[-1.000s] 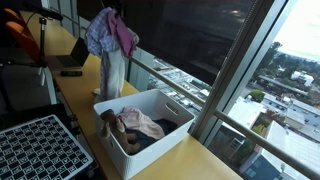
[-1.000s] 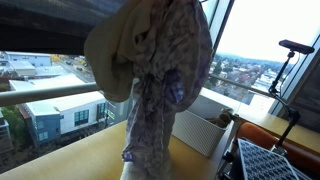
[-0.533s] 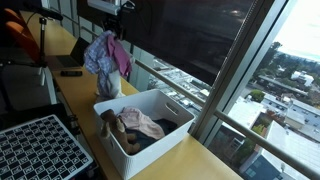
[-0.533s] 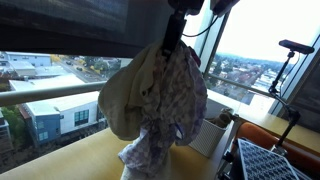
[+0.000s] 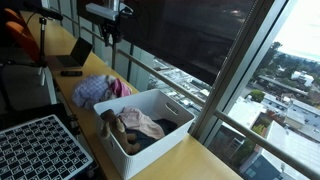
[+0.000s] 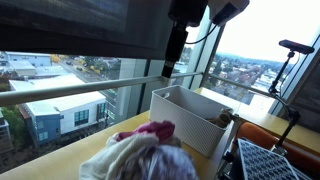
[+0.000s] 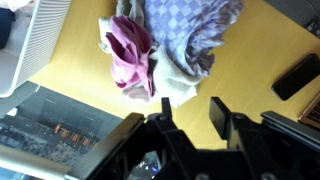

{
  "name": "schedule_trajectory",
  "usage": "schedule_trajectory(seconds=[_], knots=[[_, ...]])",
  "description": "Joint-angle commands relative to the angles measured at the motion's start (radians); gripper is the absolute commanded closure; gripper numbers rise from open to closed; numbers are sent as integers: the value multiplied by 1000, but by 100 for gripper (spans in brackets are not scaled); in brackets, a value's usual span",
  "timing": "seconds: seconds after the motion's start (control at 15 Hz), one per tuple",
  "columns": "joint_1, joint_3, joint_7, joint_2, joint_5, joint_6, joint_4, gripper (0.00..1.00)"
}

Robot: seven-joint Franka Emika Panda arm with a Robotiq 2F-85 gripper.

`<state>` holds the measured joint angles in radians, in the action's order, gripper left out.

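A heap of clothes (image 5: 100, 90) lies on the wooden table beside the white basket (image 5: 172, 101). The heap holds a checked cloth (image 7: 185, 25), a pink garment (image 7: 128, 50) and a pale piece. My gripper (image 5: 113, 32) hangs well above the heap and touches none of it. In the wrist view the gripper (image 7: 190, 108) is open, with only bare tabletop between its fingers and the clothes further out. In an exterior view the gripper (image 6: 170, 62) is high over the clothes (image 6: 140, 152), and the basket (image 6: 188, 112) stands behind them. More clothes lie inside the basket.
A black grid tray (image 5: 35, 150) lies next to the basket, also seen as the tray (image 6: 268, 160). A laptop (image 5: 73, 56) sits further along the table. A small black object (image 7: 297, 76) lies near the heap. A window with a railing (image 6: 60, 92) runs along the table.
The bundle of clothes hung from my gripper and came down; it now lies on the table. The jaws have opened and let it go, and the gripper stays above.
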<state>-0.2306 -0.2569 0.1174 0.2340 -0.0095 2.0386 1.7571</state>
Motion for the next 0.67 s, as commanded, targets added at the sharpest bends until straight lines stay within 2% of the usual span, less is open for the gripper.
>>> schedule_trajectory(seconds=[0.0,0.2,0.6], knots=[[8,15,19,-35,6,12,33,24],[51,57,31,-58,-12,27,56,1],[173,187,51,-50,-50,84,112,0]])
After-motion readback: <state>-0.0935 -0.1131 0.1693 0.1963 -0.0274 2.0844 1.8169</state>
